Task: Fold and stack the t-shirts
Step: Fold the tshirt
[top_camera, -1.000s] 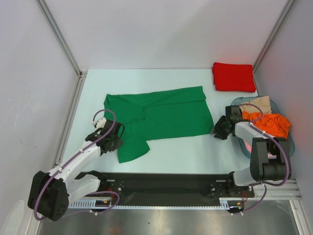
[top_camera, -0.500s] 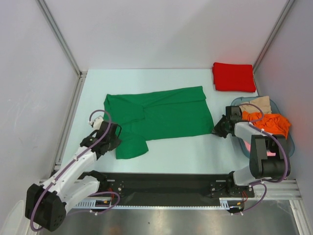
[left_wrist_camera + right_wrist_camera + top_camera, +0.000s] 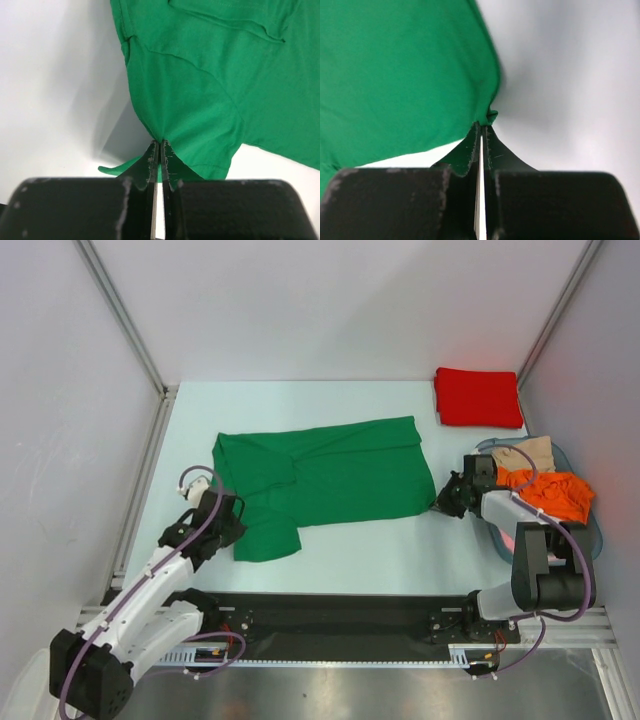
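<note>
**Both tools pinch the green shirt at its near edge**

The green t-shirt point(image 3: 330, 475) lies spread out in the middle of the table point(image 3: 400, 550). The left tool point(image 3: 160, 146) is clamped on the sleeve edge at the near left. The right tool point(image 3: 482, 125) is clamped on the near right corner of the hem. The cloth looks light, soft and limp, so I think it will sag and wrinkle between the two holds. Edges and corners are the good places to take it. The red t-shirt point(image 3: 478, 397) lies folded at the far right. Nearer, a basket point(image 3: 597, 540) holds an orange garment point(image 3: 550, 492) and a beige garment point(image 3: 530, 452).
</note>
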Motion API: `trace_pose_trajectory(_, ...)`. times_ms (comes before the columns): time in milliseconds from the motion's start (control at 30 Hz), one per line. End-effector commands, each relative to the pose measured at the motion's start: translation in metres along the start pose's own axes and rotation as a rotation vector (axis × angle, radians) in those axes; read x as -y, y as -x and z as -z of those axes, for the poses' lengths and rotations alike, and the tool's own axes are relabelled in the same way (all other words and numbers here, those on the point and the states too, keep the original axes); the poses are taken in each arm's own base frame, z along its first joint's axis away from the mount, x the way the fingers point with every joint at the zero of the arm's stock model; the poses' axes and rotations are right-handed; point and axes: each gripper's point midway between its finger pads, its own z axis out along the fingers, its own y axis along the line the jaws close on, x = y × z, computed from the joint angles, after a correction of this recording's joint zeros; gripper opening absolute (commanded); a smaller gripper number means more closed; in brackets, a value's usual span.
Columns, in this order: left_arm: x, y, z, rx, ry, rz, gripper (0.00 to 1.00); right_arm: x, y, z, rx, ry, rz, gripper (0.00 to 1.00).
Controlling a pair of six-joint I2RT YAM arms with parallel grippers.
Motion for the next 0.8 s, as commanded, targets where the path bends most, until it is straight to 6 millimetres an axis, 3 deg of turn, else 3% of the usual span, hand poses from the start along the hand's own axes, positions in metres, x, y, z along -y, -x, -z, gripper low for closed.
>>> trace_pose_trajectory(0, 0.022, 0.027, 0.007, 0.049, -0.040, 0.014, 0.06, -0.024, 0.027, 0.004, 0.044, 0.069, 0.063, 0.00)
trace_pose_trajectory(333, 0.040, 0.092, 0.008, 0.143, -0.044, 0.092, 0.06, -0.051, 0.075, -0.005, 0.071, 0.078, 0.095, 0.00)
trace_pose_trajectory(400, 0.046, 0.101, 0.003, 0.145, -0.051, 0.092, 0.06, -0.060, 0.086, -0.008, 0.074, 0.093, 0.103, 0.00)
trace_pose_trajectory(467, 0.049, 0.115, -0.001, 0.163, -0.045, 0.093, 0.06, -0.060, 0.086, -0.020, 0.043, 0.089, 0.101, 0.00)
trace_pose_trajectory(567, 0.052, 0.127, -0.013, 0.156, -0.014, 0.097, 0.04, -0.056, 0.102, -0.029, 0.056, 0.085, 0.082, 0.00)
trace_pose_trajectory(767, 0.061, 0.144, -0.040, 0.129, 0.002, 0.120, 0.04, -0.069, 0.126, -0.049, 0.054, 0.116, 0.072, 0.00)
